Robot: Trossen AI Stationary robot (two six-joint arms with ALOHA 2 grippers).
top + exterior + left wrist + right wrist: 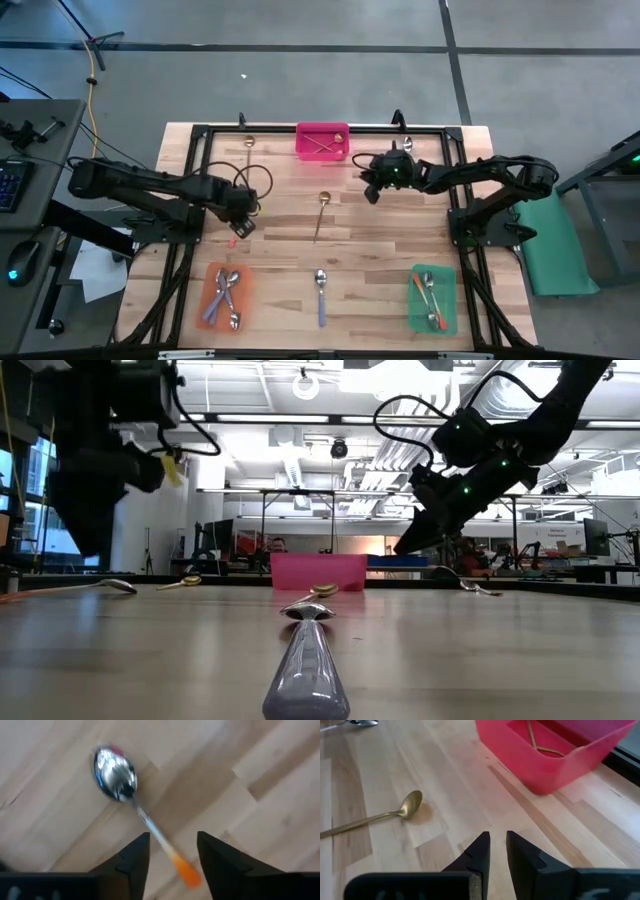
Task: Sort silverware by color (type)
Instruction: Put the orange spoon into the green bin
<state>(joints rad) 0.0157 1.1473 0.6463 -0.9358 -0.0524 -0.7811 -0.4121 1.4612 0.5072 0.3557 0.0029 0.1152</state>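
Observation:
An orange-pink-handled spoon (142, 817) lies flat on the wood; in the high view only a pink speck (232, 241) of it shows beside my left gripper (241, 226). That gripper (172, 857) hovers above it, open, one finger on each side of the handle. My right gripper (371, 192) hangs above the table near the pink tray (323, 141), fingers a narrow gap apart (497, 847). A gold spoon (320, 214) lies mid-table, also in the right wrist view (395, 814). A purple-blue-handled spoon (320, 295) lies near the front edge.
The pink tray (555, 765) holds gold spoons. An orange tray (225, 297) holds purple-blue-handled spoons, and a green tray (433, 299) holds orange-handled ones. Another gold spoon (249, 144) and a silver-bowled spoon (406, 144) lie near the far edge. The pink tray lies between them.

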